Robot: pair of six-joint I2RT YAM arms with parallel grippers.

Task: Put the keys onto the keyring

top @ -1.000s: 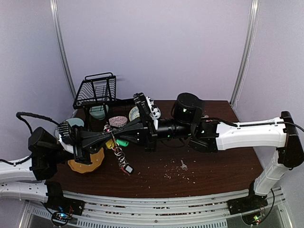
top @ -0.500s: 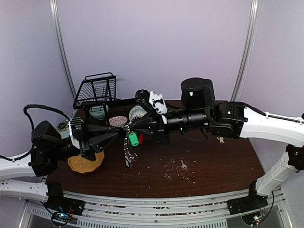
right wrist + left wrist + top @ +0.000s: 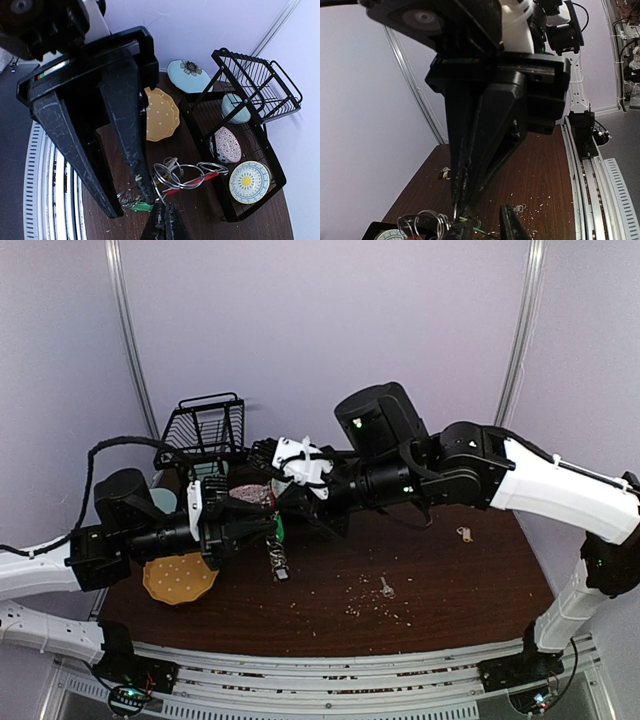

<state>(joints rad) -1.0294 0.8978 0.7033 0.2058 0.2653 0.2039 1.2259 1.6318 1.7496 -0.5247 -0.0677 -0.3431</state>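
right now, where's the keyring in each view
top external: the keyring hangs just left of centre, above the table.
left wrist: silver loops at the bottom-left edge.
right wrist: loops and red clip, lower centre.
shared landmark: the dark brown table beneath it.

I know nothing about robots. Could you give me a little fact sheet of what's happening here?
Right gripper: shut, pinching the keyring
Left gripper: fingers parted, facing the right one
Green-tagged key: on the bunch, by the left fingertips
Keyring chain: dangling below both grippers
Loose key: lying on the table
Background: dish rack, yellow dotted plate
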